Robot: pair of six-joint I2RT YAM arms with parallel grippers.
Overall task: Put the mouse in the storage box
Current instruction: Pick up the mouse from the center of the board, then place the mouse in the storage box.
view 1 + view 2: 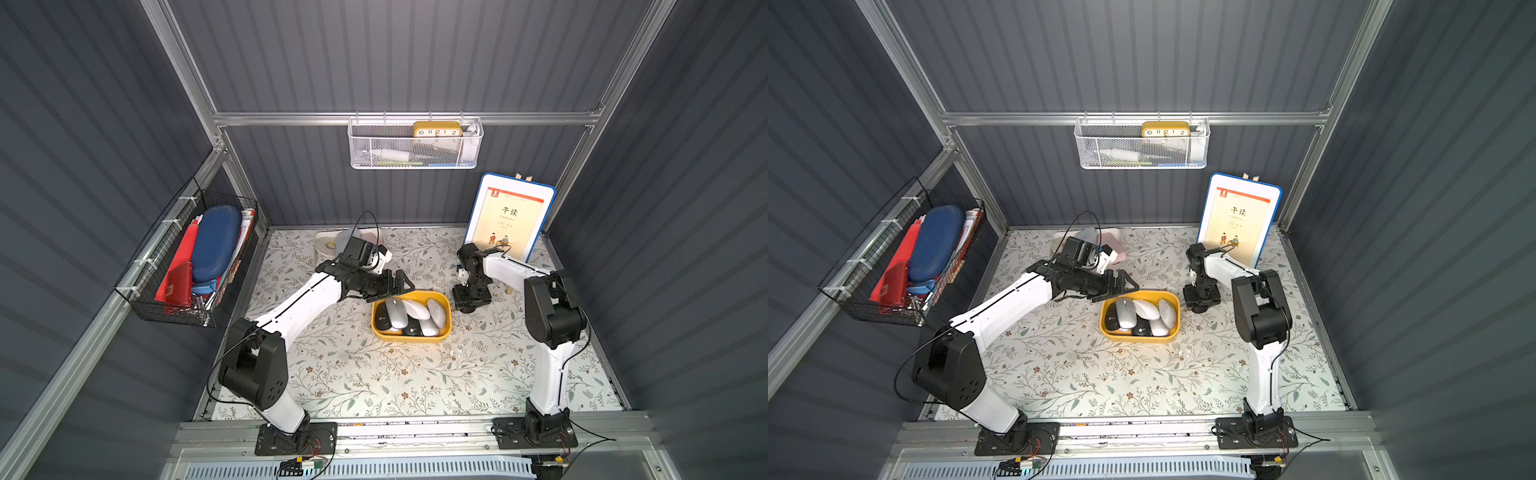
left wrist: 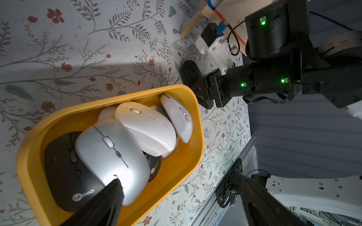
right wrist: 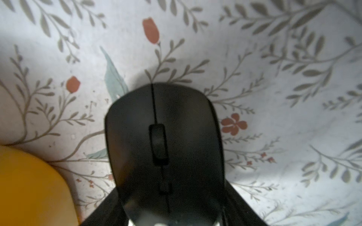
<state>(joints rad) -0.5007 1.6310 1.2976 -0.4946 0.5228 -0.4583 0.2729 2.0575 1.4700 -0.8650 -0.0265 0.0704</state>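
Several mice lie in the storage box. My right claw clamps the black mouse, on the table just beside the box, not yet lifted. My left claw hangs apart, empty.

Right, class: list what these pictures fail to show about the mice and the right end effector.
- How many mice fill the storage box: in both top views and the left wrist view, upper mice cover lower ones.
- How hard the right end effector grips the black mouse: the right wrist view shows the fingers at its sides, but no picture shows force.
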